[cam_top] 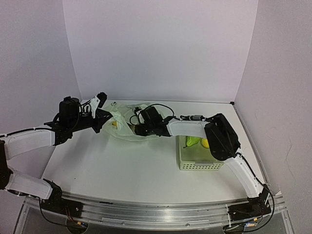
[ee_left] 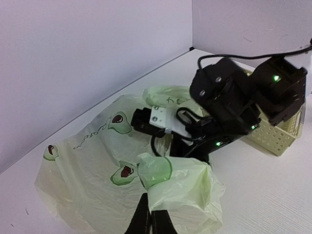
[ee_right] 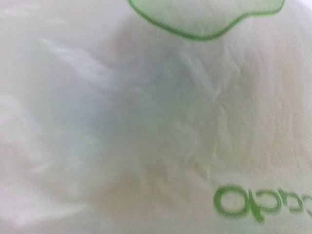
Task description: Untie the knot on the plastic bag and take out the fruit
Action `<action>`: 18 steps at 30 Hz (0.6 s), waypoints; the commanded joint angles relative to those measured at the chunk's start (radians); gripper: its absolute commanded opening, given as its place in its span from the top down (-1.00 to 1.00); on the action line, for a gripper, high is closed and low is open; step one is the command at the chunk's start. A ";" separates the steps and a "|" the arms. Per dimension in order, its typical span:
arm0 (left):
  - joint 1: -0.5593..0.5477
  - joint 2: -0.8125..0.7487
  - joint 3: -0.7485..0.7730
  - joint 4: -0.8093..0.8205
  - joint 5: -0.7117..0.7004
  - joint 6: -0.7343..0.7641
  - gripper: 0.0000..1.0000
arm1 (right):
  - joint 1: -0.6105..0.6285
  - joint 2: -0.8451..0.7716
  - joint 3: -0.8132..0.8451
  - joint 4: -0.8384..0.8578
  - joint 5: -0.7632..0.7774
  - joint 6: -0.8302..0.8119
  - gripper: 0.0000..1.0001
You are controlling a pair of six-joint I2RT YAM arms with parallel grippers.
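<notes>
1. Two arms meet at the thin, translucent, pale yellow-green plastic bag (ee_left: 92,161). It lies crumpled on the white table (cam_top: 122,168), a little left of the middle and near the back wall.
2. Your left gripper (ee_left: 150,212) is pinched fully closed on a bunched fold of that bag. The black fingers come up from the bottom edge of the left wrist view with the plastic gathered at their tips. The fold stands up above the rest of the film.
3. Your right gripper (ee_left: 140,120) reaches in from the right into the open bag, with its jaws around something inside.
4. You cannot tell whether the right jaws are spread or closed, because blurred pale film and a bit of green print fill the right wrist view.
5. Several green oval logos with dark red centres show on the side of the bag that faces your left wrist camera.
6. One small yellow fruit (cam_top: 114,124) shows through the bag's left part in the top view (which fruit it is, you cannot say).
7. A rigid, pale, lattice-walled basket (cam_top: 200,165) stands well apart from the bag on the right, below the bend of your right arm.
8. Some yellow and green pieces of fruit (cam_top: 195,141) lie inside that basket.
</notes>
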 commanded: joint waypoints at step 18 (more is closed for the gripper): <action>0.008 -0.005 0.035 0.026 0.004 0.058 1.00 | -0.116 -0.824 -0.688 0.069 -0.140 0.068 0.49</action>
